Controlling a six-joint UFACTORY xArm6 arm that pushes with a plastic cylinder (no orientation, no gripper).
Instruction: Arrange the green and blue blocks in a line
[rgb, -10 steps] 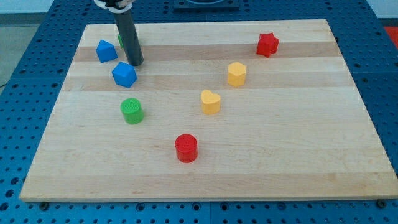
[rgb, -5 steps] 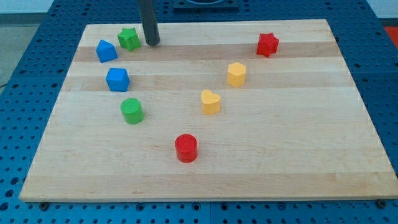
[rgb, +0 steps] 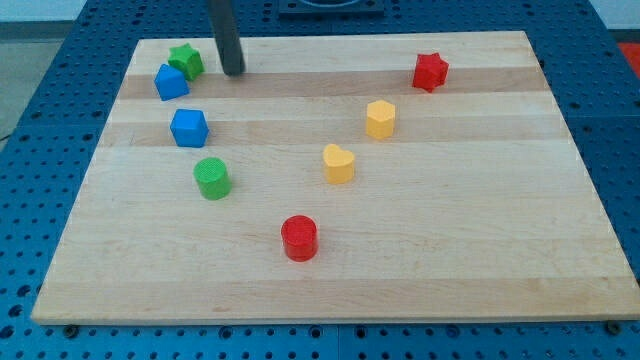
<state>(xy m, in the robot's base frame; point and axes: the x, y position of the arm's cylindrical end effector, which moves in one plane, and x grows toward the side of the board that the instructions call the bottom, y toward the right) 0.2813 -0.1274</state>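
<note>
**Closing up the green-blue line**

We are moving my tip (rgb: 233, 72) just right of the green star (rgb: 185, 61), holding nothing. The star is touching the blue block (rgb: 171, 81); the blue cube (rgb: 189, 128) and green cylinder (rgb: 211, 178) are trailing toward the view's bottom. The line's long axis is running top to bottom, slightly bent, so next we are likely straightening it.

Straight dark grey rod (rgb: 227, 38)
</note>
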